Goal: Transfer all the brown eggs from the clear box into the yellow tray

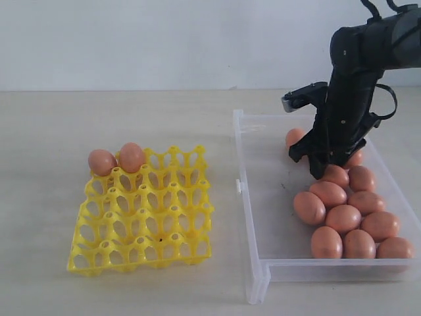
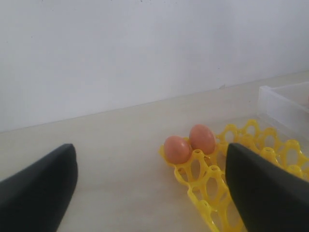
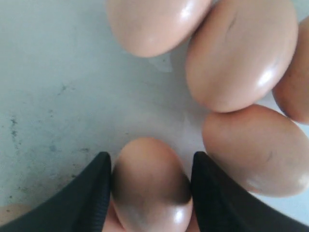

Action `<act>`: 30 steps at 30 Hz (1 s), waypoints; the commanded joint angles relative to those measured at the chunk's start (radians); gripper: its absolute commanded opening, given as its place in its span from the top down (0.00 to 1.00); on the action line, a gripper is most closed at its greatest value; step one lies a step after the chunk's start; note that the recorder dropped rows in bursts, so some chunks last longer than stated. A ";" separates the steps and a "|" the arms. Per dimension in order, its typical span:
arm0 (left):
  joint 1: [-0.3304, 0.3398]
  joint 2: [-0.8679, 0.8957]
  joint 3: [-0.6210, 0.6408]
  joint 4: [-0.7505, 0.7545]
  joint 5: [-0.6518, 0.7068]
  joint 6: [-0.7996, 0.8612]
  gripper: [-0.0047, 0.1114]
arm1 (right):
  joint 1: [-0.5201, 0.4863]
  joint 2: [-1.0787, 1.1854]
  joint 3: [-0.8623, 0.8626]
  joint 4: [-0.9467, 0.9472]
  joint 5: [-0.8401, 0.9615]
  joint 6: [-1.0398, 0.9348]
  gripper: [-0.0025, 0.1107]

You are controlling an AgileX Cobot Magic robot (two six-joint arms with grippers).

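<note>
The yellow tray [image 1: 141, 210] lies on the left with two brown eggs [image 1: 131, 157] in its far-left cups, also seen in the left wrist view as eggs [image 2: 190, 142] on the tray [image 2: 212, 181]. The clear box [image 1: 253, 217] on the right holds several brown eggs [image 1: 342, 217]. My right gripper [image 1: 320, 168] reaches down into the box and is part open around one brown egg [image 3: 150, 186], a finger on either side of it. My left gripper [image 2: 149, 193] hangs open and empty, off to the side of the tray.
The box's near-left corner [image 1: 258, 289] and its side latch tab [image 1: 239, 185] stand between tray and eggs. Other eggs [image 3: 241, 53] crowd close around the one between my right fingers. Bare tabletop [image 1: 46, 131] surrounds the tray.
</note>
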 commanded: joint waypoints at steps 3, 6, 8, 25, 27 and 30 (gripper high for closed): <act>-0.007 -0.004 0.004 -0.007 0.000 -0.008 0.29 | -0.008 0.030 -0.045 -0.031 0.104 -0.029 0.60; -0.007 -0.004 0.004 -0.007 0.000 -0.008 0.29 | -0.008 0.029 -0.046 -0.031 0.113 -0.029 0.60; -0.007 -0.004 0.004 -0.007 0.000 -0.008 0.29 | -0.008 0.032 -0.046 -0.031 0.125 -0.029 0.60; -0.007 -0.004 0.004 -0.007 0.000 -0.008 0.29 | -0.006 0.046 0.018 0.188 -0.267 -0.021 0.98; -0.007 -0.004 0.004 -0.007 0.000 -0.008 0.29 | -0.004 0.033 0.150 0.428 -0.524 -0.202 0.98; -0.007 -0.004 0.004 -0.007 0.000 -0.008 0.29 | -0.004 0.033 0.254 0.523 -0.681 -0.333 0.98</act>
